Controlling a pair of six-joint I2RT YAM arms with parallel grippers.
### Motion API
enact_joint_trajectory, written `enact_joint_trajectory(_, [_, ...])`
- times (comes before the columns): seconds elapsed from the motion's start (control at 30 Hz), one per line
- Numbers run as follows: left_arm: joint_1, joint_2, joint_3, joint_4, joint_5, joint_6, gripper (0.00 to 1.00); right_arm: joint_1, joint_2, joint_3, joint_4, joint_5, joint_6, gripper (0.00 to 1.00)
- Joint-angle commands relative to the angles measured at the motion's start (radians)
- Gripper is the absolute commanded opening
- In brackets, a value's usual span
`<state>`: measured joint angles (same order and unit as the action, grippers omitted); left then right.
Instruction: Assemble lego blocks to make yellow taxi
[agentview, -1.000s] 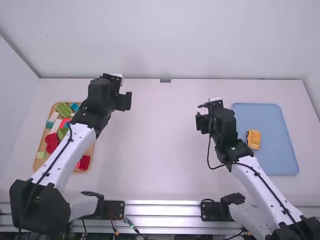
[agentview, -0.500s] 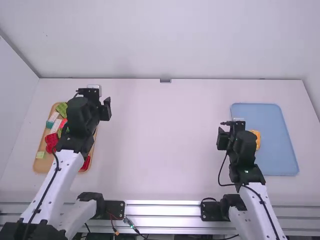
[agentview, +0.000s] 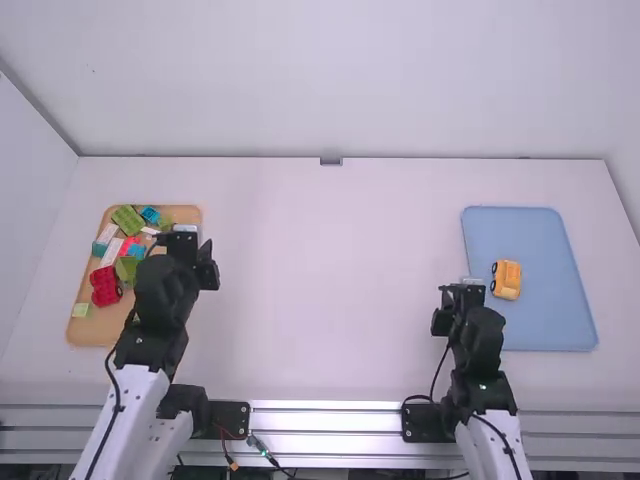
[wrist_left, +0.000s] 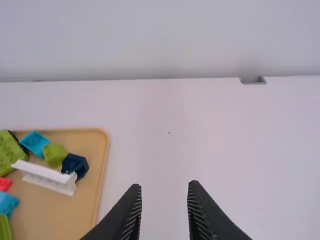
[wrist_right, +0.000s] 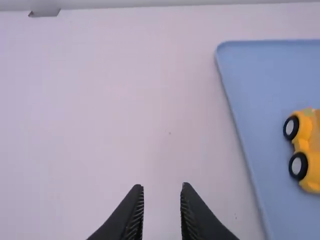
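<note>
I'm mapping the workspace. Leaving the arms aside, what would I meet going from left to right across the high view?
Tan tray holding a pale green block, then a red block → gray fitting at the far edge of the table → yellow toy car on the blue tray.

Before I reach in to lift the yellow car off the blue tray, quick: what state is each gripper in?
Left gripper: nearly closed, holding nothing.
Right gripper: nearly closed, holding nothing.
</note>
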<state>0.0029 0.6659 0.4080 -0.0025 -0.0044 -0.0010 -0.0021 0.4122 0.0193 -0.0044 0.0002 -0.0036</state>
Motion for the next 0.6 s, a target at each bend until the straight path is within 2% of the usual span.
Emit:
enact_joint_trajectory(0.0, [-0.003,-0.066,-0.059,0.002,0.004,0.001,0.16,0.002,-0.051,-0.019,0.004,0.0,0.004,0.14])
enact_joint_trajectory(0.27, [-0.003,-0.22,-0.213,0.002,0.004,0.001,0.0,0.002,-0.176,-0.019,0.004,0.0,0.004,0.02])
enact_joint_trajectory(0.57, [-0.003,-0.381,-0.373,0.002,0.004,0.001,0.0,0.002,-0.303,-0.019,0.004,0.0,0.004,0.0])
